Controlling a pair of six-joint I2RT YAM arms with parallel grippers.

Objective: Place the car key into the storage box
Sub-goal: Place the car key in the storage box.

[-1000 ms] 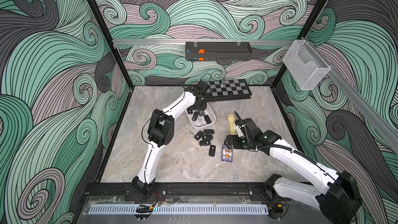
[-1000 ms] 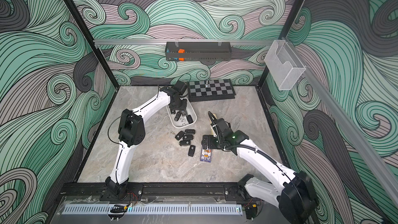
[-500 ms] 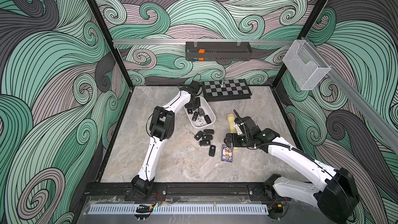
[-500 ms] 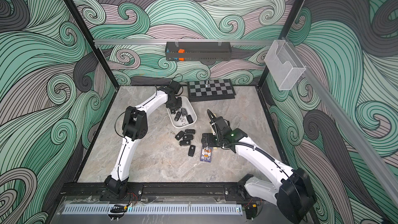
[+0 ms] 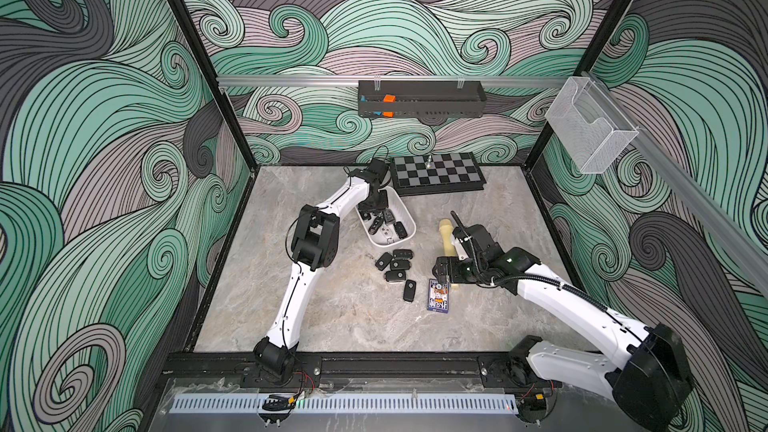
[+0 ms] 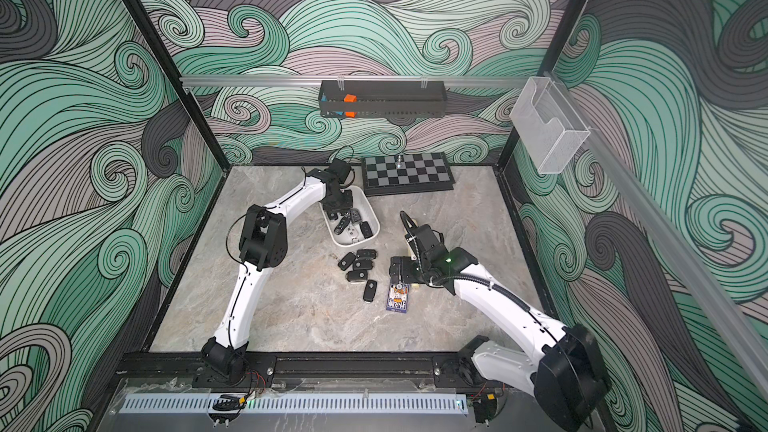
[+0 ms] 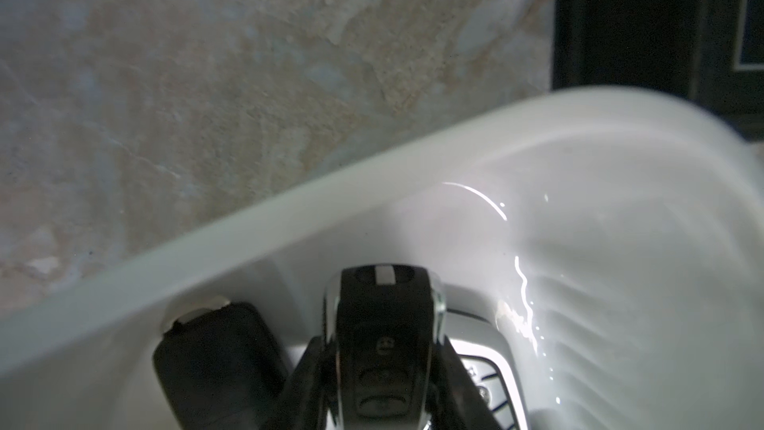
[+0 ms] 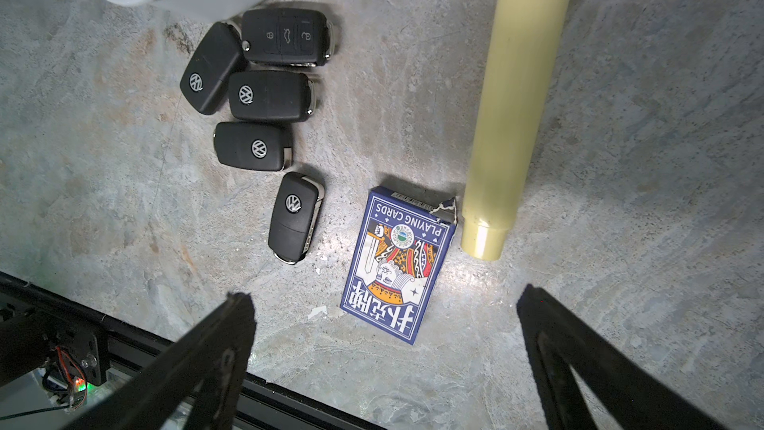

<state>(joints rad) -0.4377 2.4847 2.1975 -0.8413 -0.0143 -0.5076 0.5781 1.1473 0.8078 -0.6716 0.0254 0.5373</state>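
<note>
Robot lab cell, swirl-patterned walls

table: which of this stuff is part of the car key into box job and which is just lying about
Job: storage box, with keys already in it; car key in the shut left gripper; five loose car keys beside it.
Lying about: playing cards, yellow tube, chessboard, black wall tray, wire basket.

"PLAYING CARDS" on card box
</note>
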